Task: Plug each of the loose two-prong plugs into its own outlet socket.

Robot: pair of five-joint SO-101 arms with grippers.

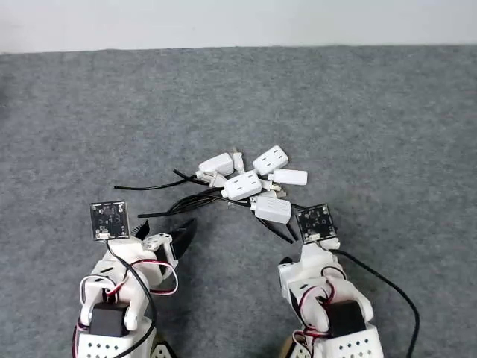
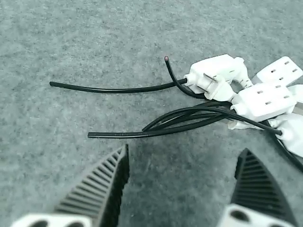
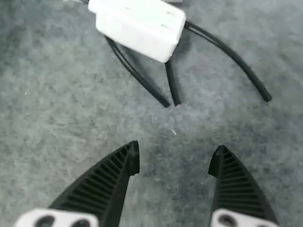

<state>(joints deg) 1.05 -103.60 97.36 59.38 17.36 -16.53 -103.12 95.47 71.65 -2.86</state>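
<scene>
Fingers apart: left gripper [image 2: 185,150]; right gripper [image 3: 177,146]; both empty | plugs [image 1: 218,162], sockets [image 1: 242,184] heaped on carpet [image 1: 373,112]

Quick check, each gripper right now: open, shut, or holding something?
Left gripper: open, holding nothing.
Right gripper: open, holding nothing.

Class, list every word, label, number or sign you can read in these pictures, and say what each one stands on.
No text can be read anywhere.
On the white sockets: only slots, no print.
On the white plugs: no print shows.
On the circuit boards atop the arms: tiny marks, too small to read.
</scene>
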